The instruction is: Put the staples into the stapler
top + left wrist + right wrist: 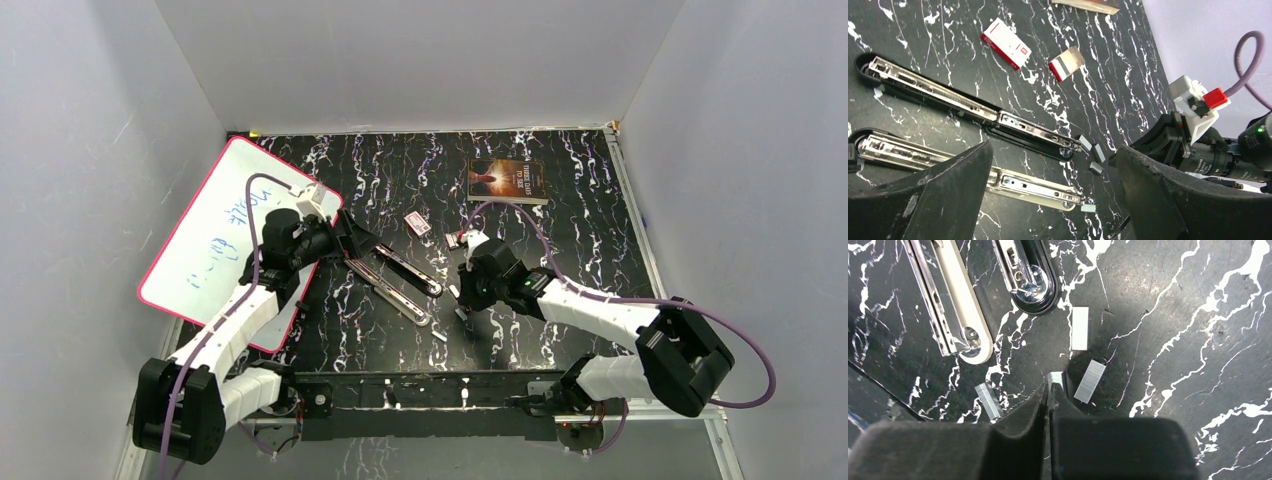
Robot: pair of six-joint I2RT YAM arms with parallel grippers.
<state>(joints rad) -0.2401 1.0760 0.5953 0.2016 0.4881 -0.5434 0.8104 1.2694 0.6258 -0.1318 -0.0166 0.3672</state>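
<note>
Two staplers lie opened flat on the black marbled table, side by side. In the left wrist view the upper black stapler (pixel 948 95) shows its metal channel, and the lower cream stapler (pixel 1033 186) lies below it. My left gripper (pixel 1053 165) is open wide over the staplers, near their hinge ends (pixel 345 245). Several loose staples strips lie past the staplers' tips (pixel 1079 328) (pixel 1090 381) (pixel 987 400). My right gripper (pixel 1050 386) is shut and empty, just above the table.
A red and white staple box (pixel 418 224) and its small inner tray (pixel 1066 63) lie behind the staplers. A book (pixel 507 181) lies at the back. A whiteboard (pixel 225 235) with a red edge lies on the left under my left arm.
</note>
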